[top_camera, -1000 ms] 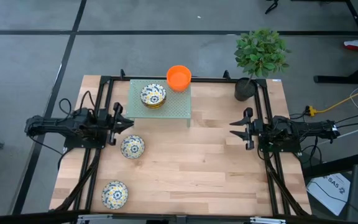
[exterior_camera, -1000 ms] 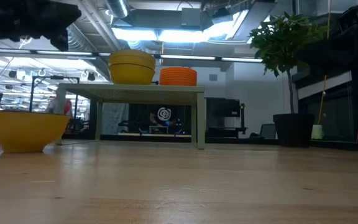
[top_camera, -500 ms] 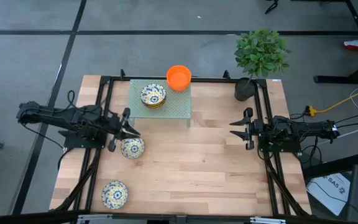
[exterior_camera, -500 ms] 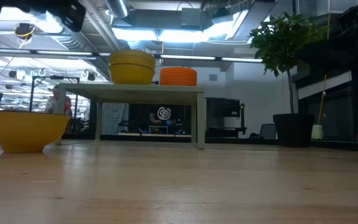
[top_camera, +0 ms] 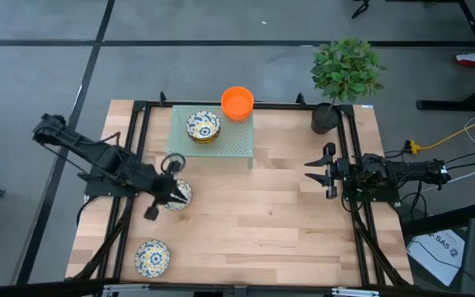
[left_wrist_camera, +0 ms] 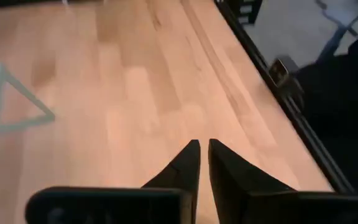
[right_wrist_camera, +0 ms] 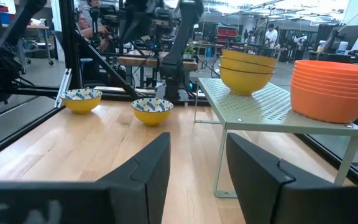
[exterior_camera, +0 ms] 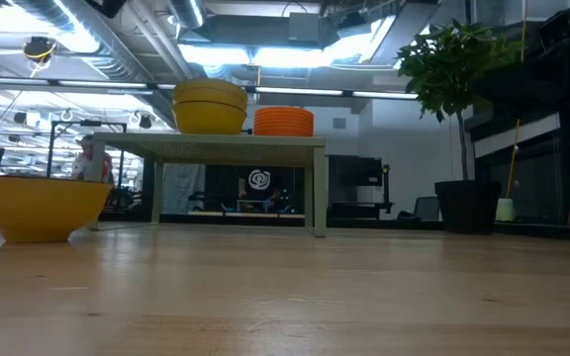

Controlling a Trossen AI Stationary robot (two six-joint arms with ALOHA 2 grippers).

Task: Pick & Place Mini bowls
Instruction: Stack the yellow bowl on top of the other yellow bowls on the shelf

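Two floral mini bowls rest on their bases on the table, one at mid-left (top_camera: 181, 197) and one at the near left (top_camera: 152, 256). A stack of floral bowls (top_camera: 204, 127) and a stack of orange bowls (top_camera: 237, 102) stand on a pale green shelf (top_camera: 233, 142). My left gripper (top_camera: 171, 188) hangs high above the mid-left bowl, its fingers close together (left_wrist_camera: 198, 163); that bowl is hidden in the left wrist view. My right gripper (top_camera: 312, 171) waits open (right_wrist_camera: 197, 155) by the right rail.
A dark plant pot (top_camera: 324, 118) stands at the table's far right corner. Black rails (top_camera: 135, 148) run along the left and right sides. The low view shows the bowl (exterior_camera: 33, 206) standing free, with the shelf (exterior_camera: 216, 146) behind it.
My left arm has swung from beside the left rail toward the table's middle and near edge, turning as it went, and now stands over the mid-left floral bowl. It has kept about the same height, passing out of the top of the low view. No bowl has moved.
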